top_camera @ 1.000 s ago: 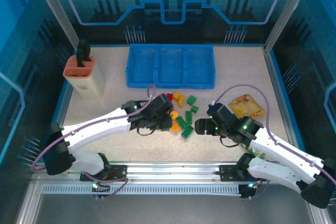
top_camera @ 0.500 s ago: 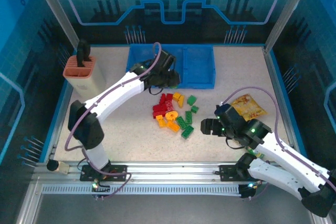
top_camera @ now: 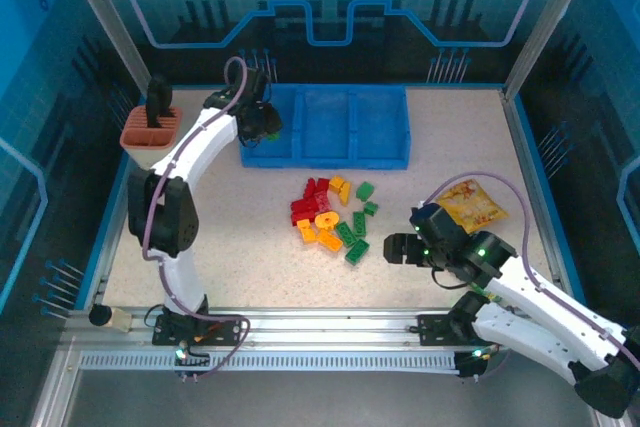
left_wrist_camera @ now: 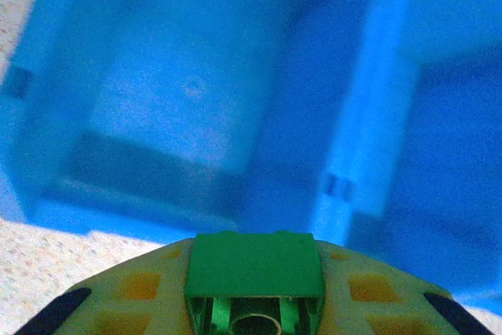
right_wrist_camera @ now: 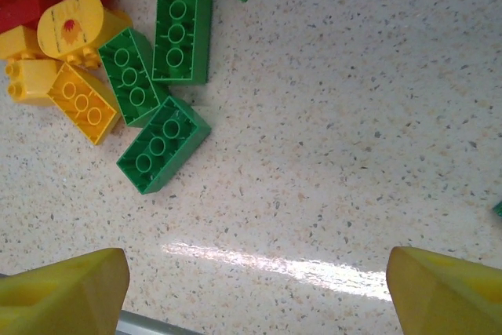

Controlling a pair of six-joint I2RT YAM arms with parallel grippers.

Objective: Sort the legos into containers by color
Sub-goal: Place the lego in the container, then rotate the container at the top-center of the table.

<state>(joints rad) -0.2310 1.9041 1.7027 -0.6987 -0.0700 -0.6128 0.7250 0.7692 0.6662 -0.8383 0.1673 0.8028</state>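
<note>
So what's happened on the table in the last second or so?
The left arm's fingers swung from the brick pile to the blue tray's left compartment, holding a green brick above it. The right arm's fingers, open, drew back slightly. The pile, snack bag and beige holder stayed put.

Far left on the speckled worktop (top_camera: 230, 237) there's a beige holder (top_camera: 165, 155) with an orange rim, and some dark tool (top_camera: 158, 105) is standing upright in it. Over on the right a crinkly yellow snack bag (top_camera: 472, 204) lies flat. A metal rail (top_camera: 330, 325) runs along the near edge.
</note>
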